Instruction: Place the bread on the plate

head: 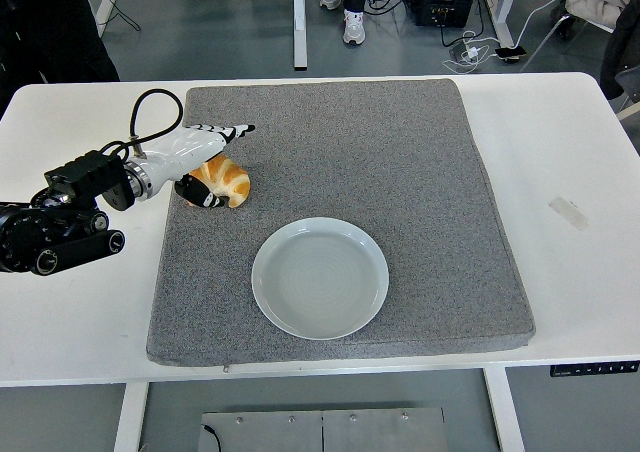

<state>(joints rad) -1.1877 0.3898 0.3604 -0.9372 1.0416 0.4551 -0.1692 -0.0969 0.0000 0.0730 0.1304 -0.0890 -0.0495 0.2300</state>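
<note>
A golden croissant (230, 181) lies on the grey mat (400, 172), up and left of the white plate (263, 272), which holds nothing. My left hand (222, 164) comes in from the left and straddles the croissant. Its white fingers (232, 131) stretch out flat over the far side of the bread, and the dark thumb (204, 198) sits low against the near left end. The fingers are spread, not closed round the bread, which rests on the mat. The hand hides the croissant's left part. The right arm is out of view.
The mat covers the middle of the white table (570, 132). A small strip of tape (568, 213) lies on the table at the right. Beyond the far edge are a table leg (299, 17), cables and a person's shoes (354, 27).
</note>
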